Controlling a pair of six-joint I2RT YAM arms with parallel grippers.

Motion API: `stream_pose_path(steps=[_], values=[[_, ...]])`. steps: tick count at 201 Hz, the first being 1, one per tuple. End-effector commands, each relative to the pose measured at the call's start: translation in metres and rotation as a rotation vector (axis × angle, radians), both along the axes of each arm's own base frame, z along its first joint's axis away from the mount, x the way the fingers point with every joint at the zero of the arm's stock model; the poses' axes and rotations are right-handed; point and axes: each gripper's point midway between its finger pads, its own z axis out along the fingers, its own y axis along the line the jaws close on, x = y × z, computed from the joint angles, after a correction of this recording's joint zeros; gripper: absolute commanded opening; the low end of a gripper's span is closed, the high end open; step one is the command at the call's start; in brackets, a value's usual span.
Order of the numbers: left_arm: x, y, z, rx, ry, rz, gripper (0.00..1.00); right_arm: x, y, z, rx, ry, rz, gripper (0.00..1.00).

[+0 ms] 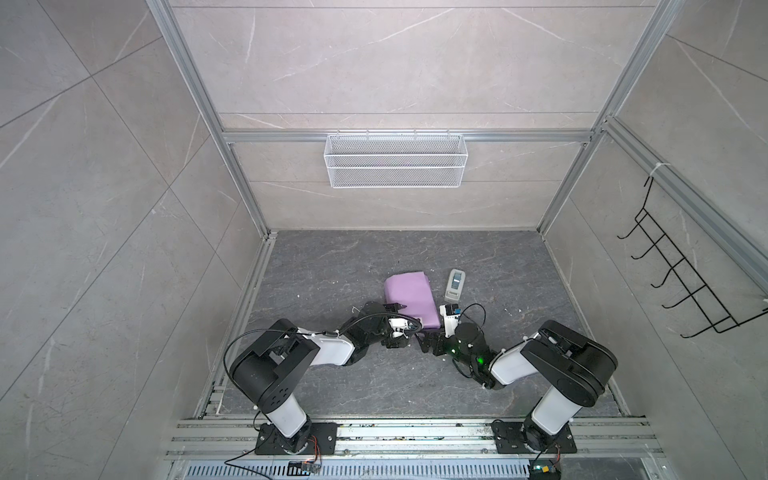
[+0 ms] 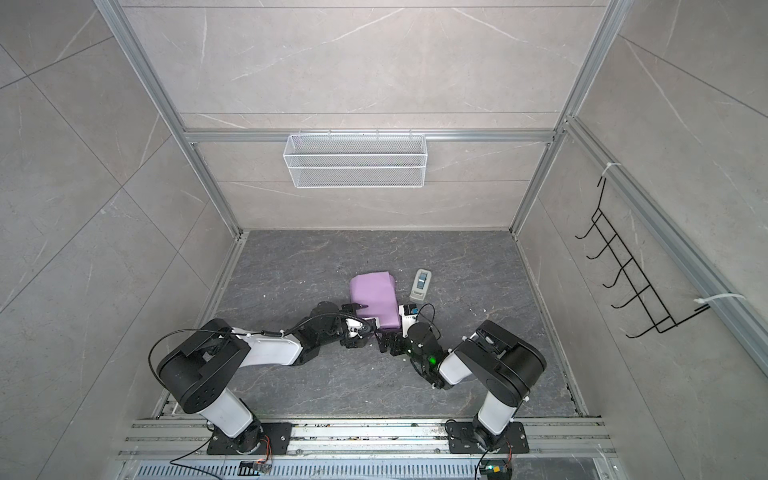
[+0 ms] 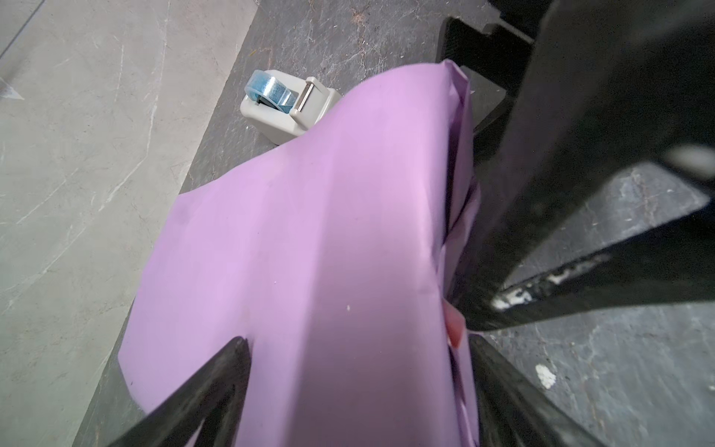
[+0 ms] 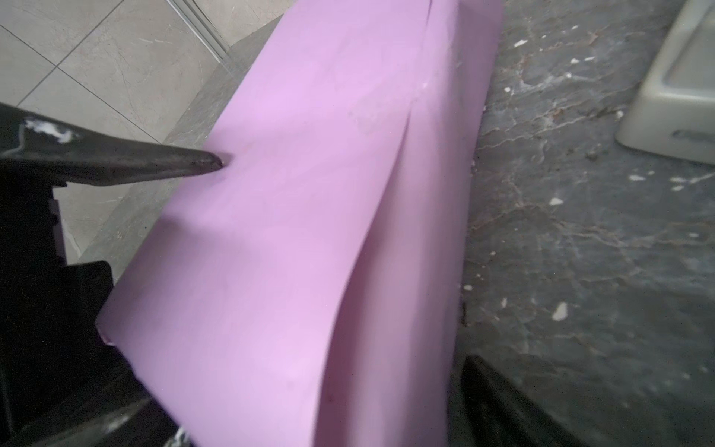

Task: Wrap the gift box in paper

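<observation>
Left gripper (image 3: 358, 344) and right gripper (image 4: 344, 261) both spread wide, straddling the parcel's near end and clamping nothing. Lilac paper (image 1: 409, 297) lies mid table (image 1: 324, 266), hiding the gift box. Only the left wrist view shows its pink face at the fold. Tape dispenser (image 3: 278, 120), just beside, holds a blue tape roll (image 3: 271, 91).

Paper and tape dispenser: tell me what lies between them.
Only bare dark tabletop, flecked with white specks, lies between the paper and the tape dispenser. The right wrist view shows it; both top views confirm the gap.
</observation>
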Motion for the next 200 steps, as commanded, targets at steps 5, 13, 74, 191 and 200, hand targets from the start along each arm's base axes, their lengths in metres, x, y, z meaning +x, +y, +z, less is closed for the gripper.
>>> stream_pose_path(steps=[5, 13, 74, 191, 200], values=[[-0.003, 0.001, -0.004, 0.000, 0.038, 0.000, 0.86, -0.003, 0.004, 0.016, 0.070, 0.002, 0.000, 0.99], [-0.003, 0.001, -0.004, 0.000, 0.039, -0.001, 0.86, -0.003, 0.003, 0.018, 0.073, 0.003, 0.000, 0.99], [-0.002, 0.001, -0.004, 0.002, 0.040, 0.003, 0.85, -0.008, -0.012, 0.023, 0.049, 0.029, -0.054, 1.00], [-0.002, 0.005, -0.012, 0.016, 0.067, 0.007, 0.83, 0.010, -0.084, 0.077, -0.071, 0.184, -0.067, 0.98], [-0.002, 0.005, -0.013, 0.018, 0.068, 0.006, 0.83, 0.017, -0.086, 0.081, -0.056, 0.217, -0.058, 0.97]])
